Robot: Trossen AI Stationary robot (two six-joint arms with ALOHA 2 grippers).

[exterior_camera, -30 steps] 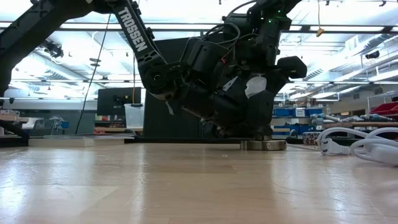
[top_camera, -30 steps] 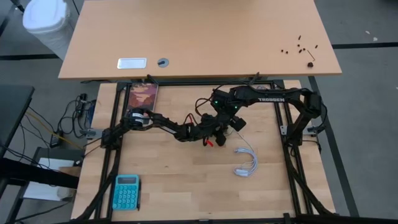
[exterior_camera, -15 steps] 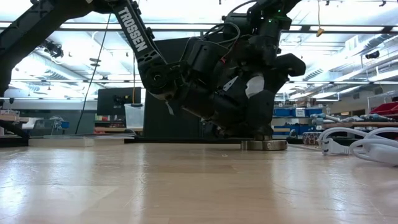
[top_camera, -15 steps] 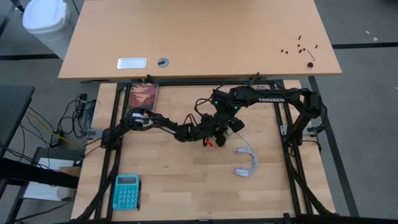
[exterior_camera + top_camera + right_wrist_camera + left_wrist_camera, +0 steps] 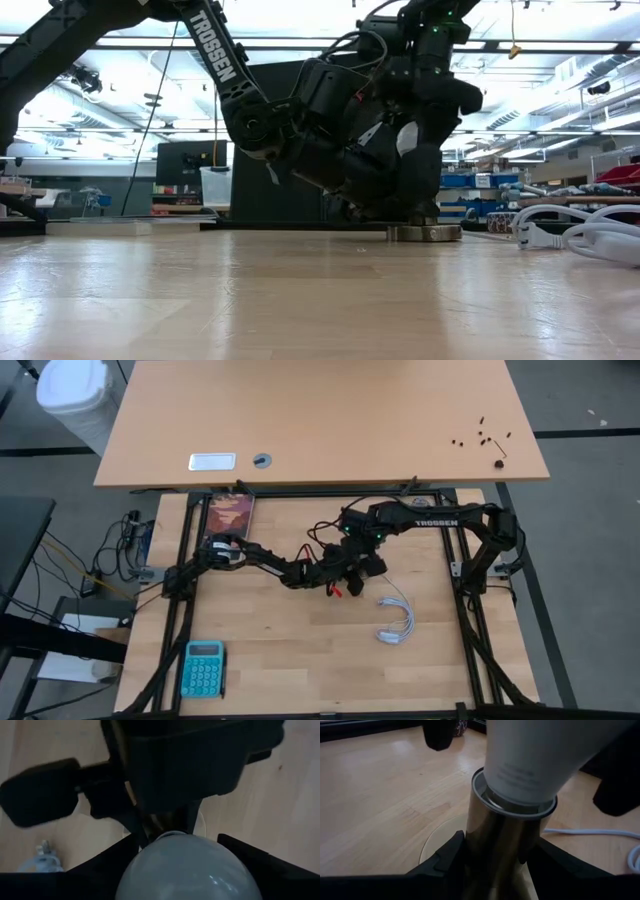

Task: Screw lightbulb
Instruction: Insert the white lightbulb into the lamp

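The table (image 5: pixel 300 660), of light wood, is seen from above with both dark arms meeting near its middle. A second, larger wooden table (image 5: pixel 320 420) stands at the far side. On the near left part of the table a turquoise calculator (image 5: pixel 203 668) is placed, and to the right of the middle a white cable (image 5: pixel 397 622) with its plug is lying.

The left arm is stretched from the left side toward the middle, low over the wood. Its left hand (image 5: pixel 495 865) is clenched around the brass-coloured socket (image 5: pixel 502 845), one finger on each side of the metal tube. The socket stands upright on its round base disc (image 5: pixel 425 233), which rests flat on the table.

The right arm is reached in from the right side and is bent down over the same place. The right hand (image 5: pixel 187 865) is grasping the lightbulb (image 5: pixel 190 867): its two fingers are pressed on both sides of the frosted dome. In the left wrist view the lightbulb (image 5: pixel 545 755) is seen standing in the mouth of the socket, its white neck inside the metal rim and its dome pointing upward. How deep the screw base sits inside the socket cannot be told, because the base is hidden by the rim.
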